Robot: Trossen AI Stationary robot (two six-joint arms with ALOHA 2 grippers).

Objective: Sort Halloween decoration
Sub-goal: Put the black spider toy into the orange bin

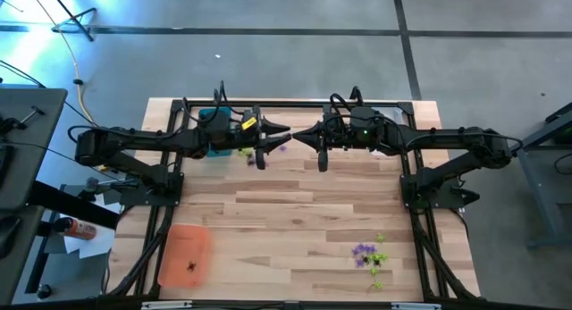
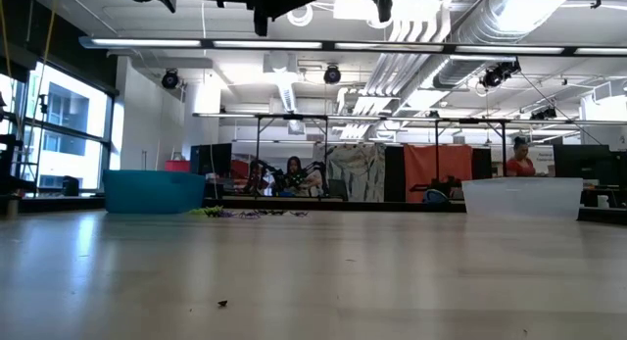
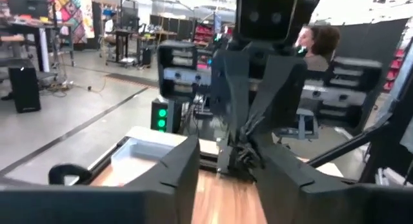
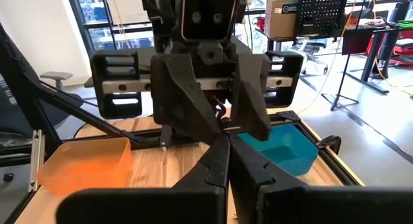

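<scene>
Both arms meet high above the table's far middle, tip to tip. My left gripper point(image 1: 284, 134) point(image 3: 227, 146) is open, its fingers standing on either side of my right gripper's tips. My right gripper point(image 1: 300, 136) point(image 4: 226, 143) is shut on a tiny dark spiky trinket point(image 3: 244, 154). More of the Halloween decoration, purple and lime green, lies in a loose heap point(image 1: 367, 255) on the wood at the near right. A few pieces point(image 1: 271, 150) lie below the left gripper. One dark trinket point(image 1: 191, 265) lies in the orange tray point(image 1: 172, 256). My right gripper pinches the dark trinket point(image 3: 245, 158) at the very ends of its two fingers. The fingers come in level from the table's right. The trinket is lifted well clear of the table, between the left gripper's open fingers; which part of it is gripped is too small to tell.
A teal tray point(image 1: 213, 149) point(image 2: 154, 191) sits under the left arm at the far left. A clear tray point(image 2: 522, 196) sits under the right arm at the far right. A black frame rail point(image 1: 295, 103) runs along the far edge. People show in the room behind.
</scene>
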